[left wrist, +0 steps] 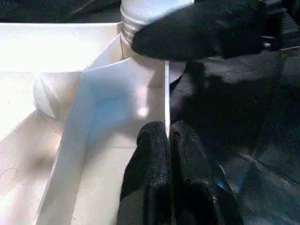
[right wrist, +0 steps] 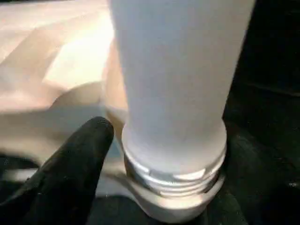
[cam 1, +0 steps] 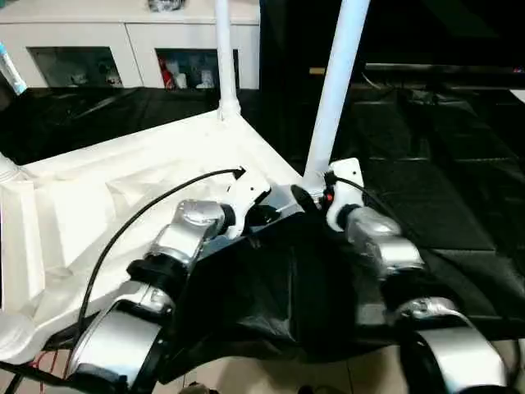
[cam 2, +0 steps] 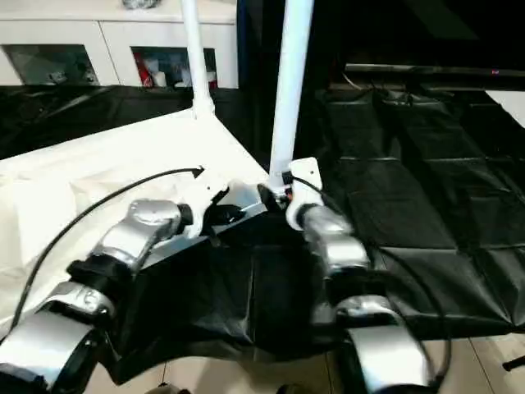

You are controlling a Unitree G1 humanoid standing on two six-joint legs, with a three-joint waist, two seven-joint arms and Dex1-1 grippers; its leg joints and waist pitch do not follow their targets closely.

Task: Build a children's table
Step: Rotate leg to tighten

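The white tabletop [cam 1: 148,172] lies underside up on a black sheet [cam 1: 426,189], filling the 9 o'clock half of the head view, with one leg [cam 1: 223,57] standing at its far corner near 12 o'clock and another leg [cam 1: 335,98] upright at the near corner, centre frame. The left claw [left wrist: 168,140], fingers pressed together, rests at the tabletop's thin edge wall by that corner; whether it pinches the wall I cannot tell. At 3 o'clock of it, the right claw [cam 1: 316,197] sits at the near leg's flared base, one finger [right wrist: 79,154] beside the threaded collar; how wide it stands I cannot tell. That collar shows threads, so the leg may be only partly seated; a nudge could tilt or cross-thread it. The cabinet [cam 1: 123,49] at 11 o'clock holds small items behind glass.
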